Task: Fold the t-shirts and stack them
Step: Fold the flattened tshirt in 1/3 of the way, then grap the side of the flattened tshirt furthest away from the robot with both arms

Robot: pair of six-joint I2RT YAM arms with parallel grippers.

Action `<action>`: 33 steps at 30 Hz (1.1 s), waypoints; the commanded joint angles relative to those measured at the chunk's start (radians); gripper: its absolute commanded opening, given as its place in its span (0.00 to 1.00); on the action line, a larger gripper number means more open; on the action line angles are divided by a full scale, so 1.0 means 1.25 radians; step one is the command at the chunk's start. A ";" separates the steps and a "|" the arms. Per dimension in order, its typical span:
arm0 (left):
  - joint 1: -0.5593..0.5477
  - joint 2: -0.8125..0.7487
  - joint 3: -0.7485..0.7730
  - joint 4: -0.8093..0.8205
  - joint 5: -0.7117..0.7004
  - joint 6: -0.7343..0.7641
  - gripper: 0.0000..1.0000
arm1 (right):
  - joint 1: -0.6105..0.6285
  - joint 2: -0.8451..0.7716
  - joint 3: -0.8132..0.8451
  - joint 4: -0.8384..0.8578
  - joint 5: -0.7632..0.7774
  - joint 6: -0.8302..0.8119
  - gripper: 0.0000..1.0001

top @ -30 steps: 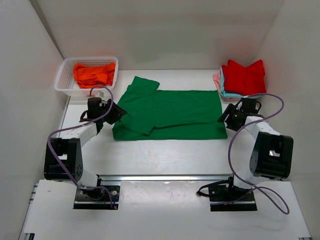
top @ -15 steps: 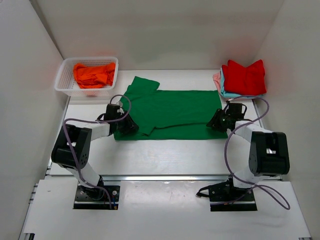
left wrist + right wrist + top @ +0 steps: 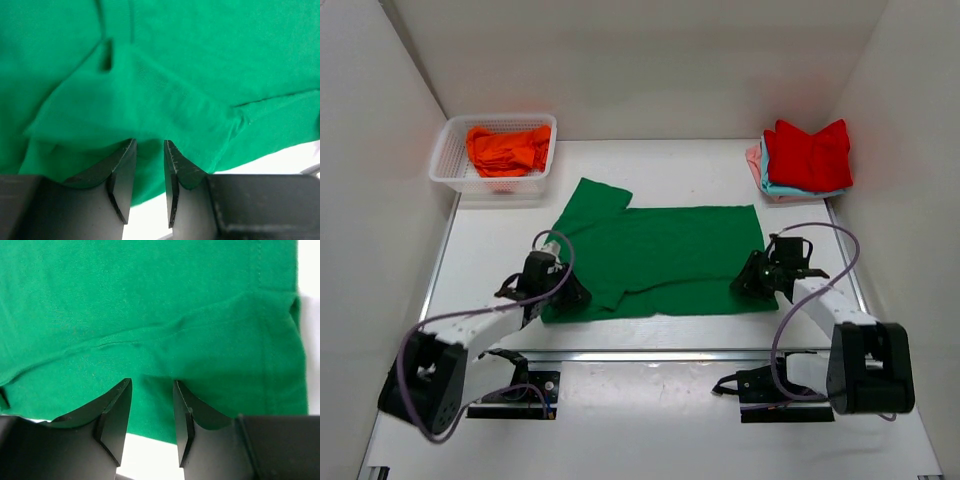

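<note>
The bright green t-shirt lies flat across the middle of the table, with one sleeve folded in at its left. My left gripper is part open on the shirt's near left edge. In the left wrist view the cloth lies under the parted fingertips. My right gripper is part open on the near right edge. In the right wrist view the cloth lies under the parted tips. A red t-shirt tops a folded stack at the back right, over a light blue one and a pink one.
A white mesh basket at the back left holds a crumpled orange t-shirt. White walls close in the left, right and back. The table's near edge rail runs just in front of the shirt.
Both grippers closed in on the shirt's near corners and pressed down on the cloth. They then pulled the green shirt toward the near edge of the table, both arms drawing back.
</note>
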 commanded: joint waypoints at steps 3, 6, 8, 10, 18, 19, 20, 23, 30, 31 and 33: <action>0.023 -0.310 -0.032 -0.261 -0.025 -0.049 0.40 | 0.015 -0.169 0.002 -0.178 0.042 0.011 0.36; 0.068 -0.421 0.061 -0.322 0.007 -0.059 0.37 | 0.009 -0.231 0.089 -0.221 0.022 0.022 0.35; 0.095 -0.388 0.157 -0.311 0.056 -0.027 0.33 | -0.003 -0.224 0.168 -0.229 0.009 0.013 0.36; 0.088 -0.312 0.227 -0.287 0.076 0.004 0.41 | -0.007 -0.195 0.210 -0.206 0.000 0.000 0.38; 0.103 0.122 0.483 -0.103 0.066 0.097 0.56 | -0.057 0.121 0.406 -0.088 0.037 -0.062 0.51; 0.103 0.191 0.507 -0.090 0.060 0.120 0.57 | -0.059 0.147 0.421 -0.070 0.045 -0.067 0.51; 0.110 0.256 0.555 -0.082 0.046 0.141 0.58 | -0.057 0.192 0.451 -0.066 0.054 -0.072 0.52; 0.106 0.413 0.687 -0.070 -0.002 0.180 0.62 | -0.055 0.310 0.541 -0.062 0.093 -0.086 0.53; 0.139 0.720 1.030 -0.138 -0.114 0.225 0.78 | -0.057 0.493 0.691 -0.077 0.117 -0.100 0.54; 0.137 0.749 1.057 -0.150 -0.127 0.234 0.80 | -0.060 0.500 0.696 -0.071 0.113 -0.100 0.54; 0.137 0.843 1.183 -0.213 -0.173 0.265 0.80 | -0.061 0.545 0.727 -0.079 0.109 -0.104 0.54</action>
